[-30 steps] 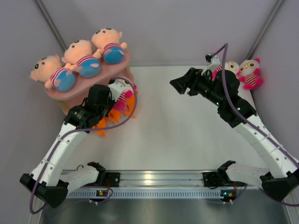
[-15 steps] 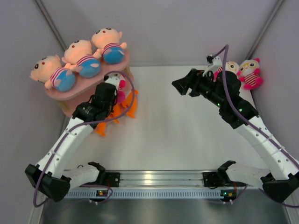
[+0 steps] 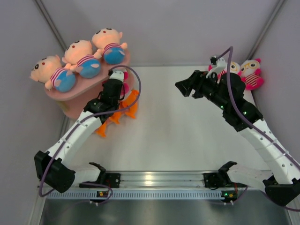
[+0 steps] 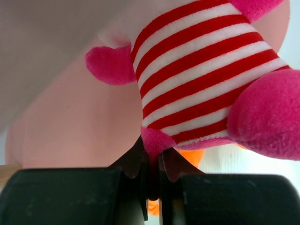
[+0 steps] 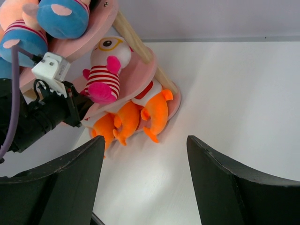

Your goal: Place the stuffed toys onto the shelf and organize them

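Note:
The pink shelf point(image 3: 105, 70) stands at the back left. Three boy dolls point(image 3: 79, 58) lie on its top board. My left gripper point(image 3: 117, 83) is shut on the pink foot of a white striped doll point(image 4: 201, 70) and holds it at the middle board point(image 4: 70, 126). In the right wrist view that doll point(image 5: 105, 70) rests on the middle board, with my left gripper point(image 5: 82, 105) at its foot. Two more white dolls point(image 3: 251, 72) lie at the back right, partly behind the right arm. My right gripper point(image 3: 183, 86) is open and empty above the table's middle.
Several orange plush animals point(image 5: 157, 110) lie on the shelf's bottom board, tails hanging over its edge. Grey walls close the back and both sides. A metal rail point(image 3: 154, 178) runs along the near edge between the arm bases.
My left gripper has carried the white striped doll backward to the shelf's middle board. My right arm has drifted slightly to the right.

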